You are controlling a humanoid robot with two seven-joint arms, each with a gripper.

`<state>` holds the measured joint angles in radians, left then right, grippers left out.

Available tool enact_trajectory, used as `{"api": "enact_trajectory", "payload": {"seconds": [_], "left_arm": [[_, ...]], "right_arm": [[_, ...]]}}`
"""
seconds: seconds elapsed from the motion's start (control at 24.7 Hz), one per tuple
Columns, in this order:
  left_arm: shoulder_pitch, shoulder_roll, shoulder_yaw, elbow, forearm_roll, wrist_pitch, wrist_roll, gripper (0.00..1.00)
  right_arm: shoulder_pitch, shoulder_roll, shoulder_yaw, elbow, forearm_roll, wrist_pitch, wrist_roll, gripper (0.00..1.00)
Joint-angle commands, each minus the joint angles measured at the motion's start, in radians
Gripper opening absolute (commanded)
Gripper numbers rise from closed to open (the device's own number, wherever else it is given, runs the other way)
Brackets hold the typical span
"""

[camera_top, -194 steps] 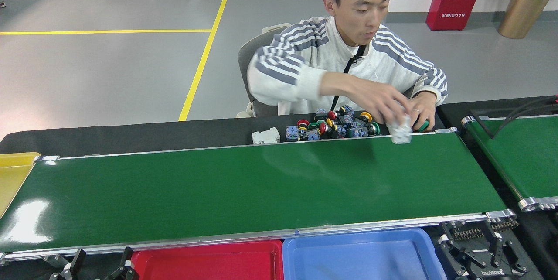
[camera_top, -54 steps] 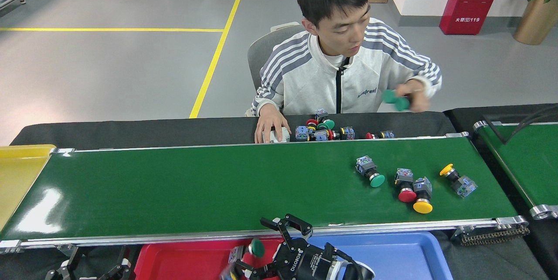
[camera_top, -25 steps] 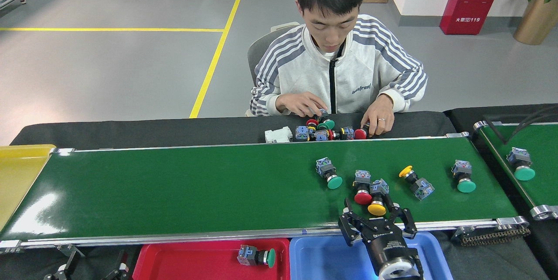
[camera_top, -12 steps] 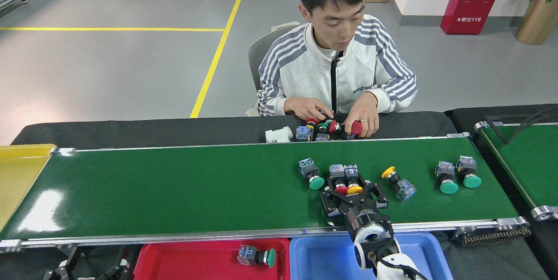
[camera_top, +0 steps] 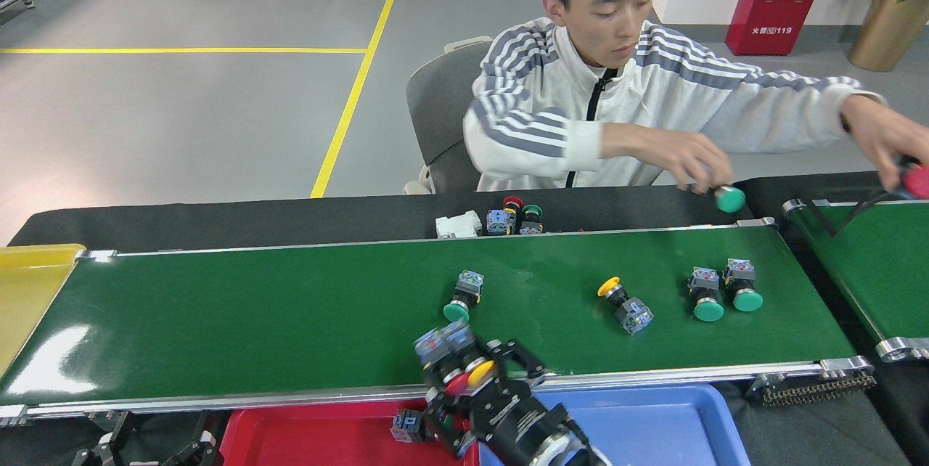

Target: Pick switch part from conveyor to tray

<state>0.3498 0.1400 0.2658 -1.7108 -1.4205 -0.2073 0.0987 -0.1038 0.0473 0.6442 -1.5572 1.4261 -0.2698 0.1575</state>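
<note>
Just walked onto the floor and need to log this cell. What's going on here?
The right gripper is carrying two push-button switches, one red-capped, one yellow-capped, over the conveyor's near rail toward the red tray, which already holds one switch. Four switches lie on the belt: a green one, a yellow one and two green ones side by side. A person's hand holds another green switch above the belt's far end.

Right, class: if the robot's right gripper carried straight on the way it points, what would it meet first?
Probably bare belt: the right gripper, holding the red and yellow switches, points up-left across the conveyor, passing just left of the green-capped switch. Depth is unclear.
</note>
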Motion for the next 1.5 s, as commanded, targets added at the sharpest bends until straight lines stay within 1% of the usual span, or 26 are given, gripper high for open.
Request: {"api": "enact_trajectory", "payload": {"seconds": [0.0, 0.12, 0.2, 0.24, 0.32, 0.36, 0.45, 0.53, 0.57, 0.65, 0.77, 0.89, 0.97, 1.09, 1.21, 1.34, 1.38, 1.42, 1.46], "left_arm": [[-0.008, 0.004, 0.001, -0.01, -0.005, 0.0, 0.003, 1.0], [-0.009, 0.003, 0.001, -0.012, -0.005, 0.0, 0.003, 1.0], [-0.005, 0.001, 0.001, -0.018, -0.005, 0.0, 0.003, 1.0], [0.0, 0.0, 0.001, -0.021, -0.003, 0.0, 0.003, 1.0], [-0.003, 0.003, -0.011, -0.021, -0.005, -0.001, 0.003, 1.0], [-0.005, 0.003, -0.028, -0.023, -0.005, -0.001, 0.001, 1.0], [-0.037, 0.007, -0.122, -0.049, -0.003, 0.0, 0.001, 1.0], [-0.1, 0.007, -0.226, -0.05, -0.006, 0.003, -0.008, 1.0], [-0.129, 0.006, -0.263, -0.047, -0.006, 0.006, -0.02, 1.0], [-0.221, -0.007, -0.37, -0.01, -0.04, 0.017, -0.082, 1.0], [-0.322, -0.033, -0.438, 0.048, -0.087, 0.019, -0.116, 1.0], [-0.408, -0.048, -0.467, 0.148, -0.095, 0.017, -0.12, 1.0], [-0.466, -0.056, -0.485, 0.217, -0.095, 0.019, -0.137, 1.0], [-0.54, -0.062, -0.484, 0.31, -0.095, 0.02, -0.143, 1.0], [-0.607, -0.063, -0.477, 0.411, -0.095, 0.02, -0.143, 1.0], [-0.68, -0.066, -0.477, 0.524, -0.095, 0.02, -0.142, 1.0], [-0.7, -0.068, -0.477, 0.556, -0.095, 0.022, -0.142, 0.99], [-0.713, -0.069, -0.476, 0.577, -0.095, 0.022, -0.142, 0.97], [-0.726, -0.069, -0.476, 0.593, -0.095, 0.02, -0.14, 0.92]], "right_arm": [[-0.008, 0.002, 0.019, -0.01, 0.0, -0.065, -0.009, 1.0], [-0.008, 0.002, 0.011, -0.01, -0.004, -0.06, -0.009, 1.0], [-0.004, 0.008, -0.02, -0.026, -0.007, -0.049, -0.012, 1.0], [0.007, 0.008, -0.089, -0.04, -0.007, -0.016, -0.024, 0.99], [0.104, 0.011, -0.244, -0.06, -0.007, 0.112, -0.059, 0.98], [0.128, 0.012, -0.296, -0.064, -0.007, 0.155, -0.087, 0.98], [0.168, 0.008, -0.425, -0.066, -0.018, 0.221, -0.208, 0.98], [0.229, 0.002, -0.537, -0.064, -0.059, 0.221, -0.242, 0.98], [0.24, 0.0, -0.552, -0.064, -0.066, 0.222, -0.239, 0.98], [0.245, 0.005, -0.557, -0.061, -0.069, 0.231, -0.23, 0.98], [0.226, 0.002, -0.557, -0.057, -0.059, 0.235, -0.197, 0.98], [0.164, 0.003, -0.525, -0.038, -0.038, 0.233, -0.141, 0.98], [0.105, 0.002, -0.463, -0.006, -0.013, 0.233, -0.101, 0.98], [0.015, 0.0, -0.403, 0.059, -0.012, 0.233, -0.021, 0.99], [-0.047, 0.003, -0.374, 0.108, -0.012, 0.233, -0.006, 0.99], [-0.106, 0.023, -0.342, 0.195, -0.01, 0.236, 0.005, 0.98], [-0.132, 0.037, -0.331, 0.233, -0.01, 0.238, 0.007, 0.96], [-0.151, 0.046, -0.32, 0.263, -0.01, 0.244, 0.007, 0.9], [-0.169, 0.048, -0.307, 0.282, -0.01, 0.251, 0.007, 0.74]]}}
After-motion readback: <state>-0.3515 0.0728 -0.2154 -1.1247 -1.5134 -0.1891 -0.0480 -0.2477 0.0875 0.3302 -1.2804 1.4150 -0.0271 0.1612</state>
